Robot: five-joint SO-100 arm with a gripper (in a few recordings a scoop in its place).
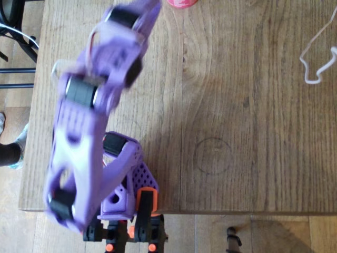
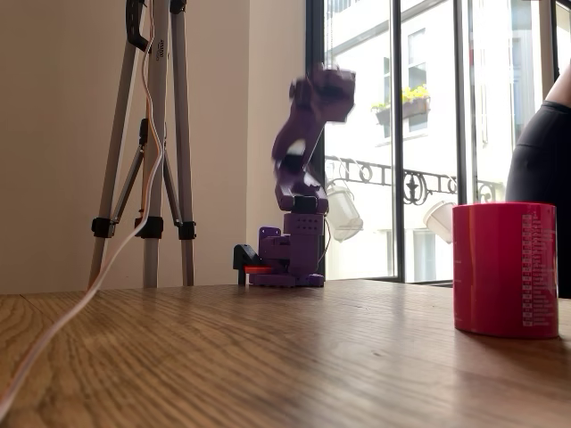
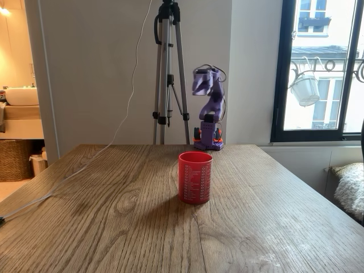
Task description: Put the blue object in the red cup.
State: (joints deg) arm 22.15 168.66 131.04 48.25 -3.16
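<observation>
Cup (image 3: 195, 177) stands upright near the middle of the table (image 3: 114, 227), well apart from the arm (image 3: 209, 96), which is raised and folded above its base at the far edge. Blur hides the gripper (image 1: 138, 16) in the overhead view, so I cannot tell its jaws' state, nor find the brick.
</observation>
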